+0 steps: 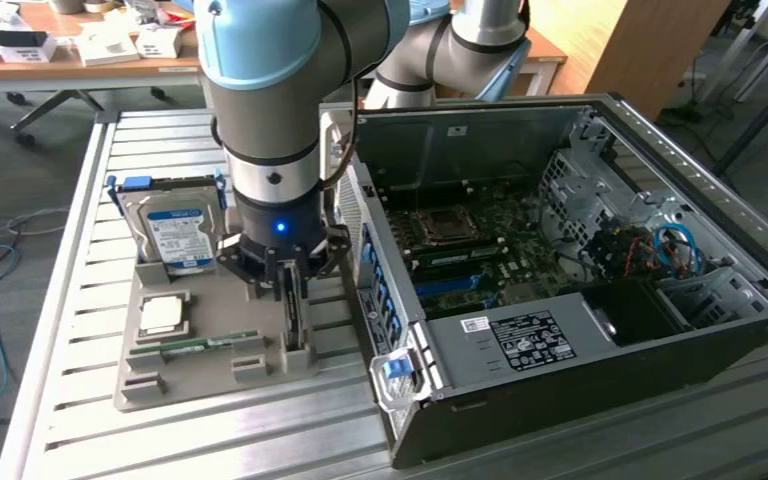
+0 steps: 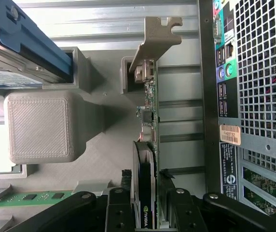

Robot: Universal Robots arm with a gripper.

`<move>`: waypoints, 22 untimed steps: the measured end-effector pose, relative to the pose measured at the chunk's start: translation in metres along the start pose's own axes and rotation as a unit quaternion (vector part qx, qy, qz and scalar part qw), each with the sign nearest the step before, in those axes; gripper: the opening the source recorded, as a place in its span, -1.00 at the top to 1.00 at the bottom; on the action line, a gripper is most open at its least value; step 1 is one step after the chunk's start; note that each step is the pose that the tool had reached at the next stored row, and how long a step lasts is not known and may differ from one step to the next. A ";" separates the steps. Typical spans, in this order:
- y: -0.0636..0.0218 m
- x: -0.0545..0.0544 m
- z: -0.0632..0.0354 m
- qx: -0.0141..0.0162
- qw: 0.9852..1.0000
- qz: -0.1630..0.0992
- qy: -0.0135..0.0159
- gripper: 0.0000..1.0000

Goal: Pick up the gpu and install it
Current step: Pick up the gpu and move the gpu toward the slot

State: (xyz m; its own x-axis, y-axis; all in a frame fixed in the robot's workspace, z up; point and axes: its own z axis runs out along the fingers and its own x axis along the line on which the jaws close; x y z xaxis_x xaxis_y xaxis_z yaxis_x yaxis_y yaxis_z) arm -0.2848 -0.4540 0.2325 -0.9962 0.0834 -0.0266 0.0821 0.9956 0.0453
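Currently, as seen from beside the desk:

- Item 1, gpu: thin flat circuit card, brownish edge, dark face, silver metal end bracket. Stands on edge in a slot of the grey printed plastic holder, on the side nearest the case. Looks seated, not lifted.
- Item 2, hand: black, two-fingered, on the grey-and-blue arm. Set down over the card, spread, one finger at each face and close in. Can't tell if the pads touch yet, so no firm pinch to report.
- Item 3, misc. in the holder: silver hard drive w/ blue label, upright; narrow green memory stick, standing on edge. Both apart from the hand.
- Item 4, black open pc case: lid off, motherboard exposed, just beside the holder on the slatted metal desk.

Handling notes (my judgement):
- Step in hand is the grasp.
- Close evenly on the flat faces, centred on the card's thickness, so it isn't levered sideways in the slot.
- Grip away from the bracket end.
- Squeeze just enough to hold; the board is thin, w/ parts on it.
- Pull straight out along the slot, no twist, or the holder may come up too.
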 end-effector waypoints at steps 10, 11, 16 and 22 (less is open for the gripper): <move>0.0000 0.000 0.0000 0.000 1.000 0.000 0.000 0.27; 0.0000 0.000 0.0000 0.000 1.000 0.000 0.000 0.27; 0.0000 0.000 0.0000 0.000 1.000 0.000 0.000 0.30; 0.0000 0.000 0.0000 0.000 1.000 0.000 0.000 0.47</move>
State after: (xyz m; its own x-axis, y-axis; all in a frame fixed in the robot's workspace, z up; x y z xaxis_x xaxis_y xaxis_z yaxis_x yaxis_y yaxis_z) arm -0.2848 -0.4540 0.2325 -0.9962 0.0834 -0.0266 0.0821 0.9956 0.0453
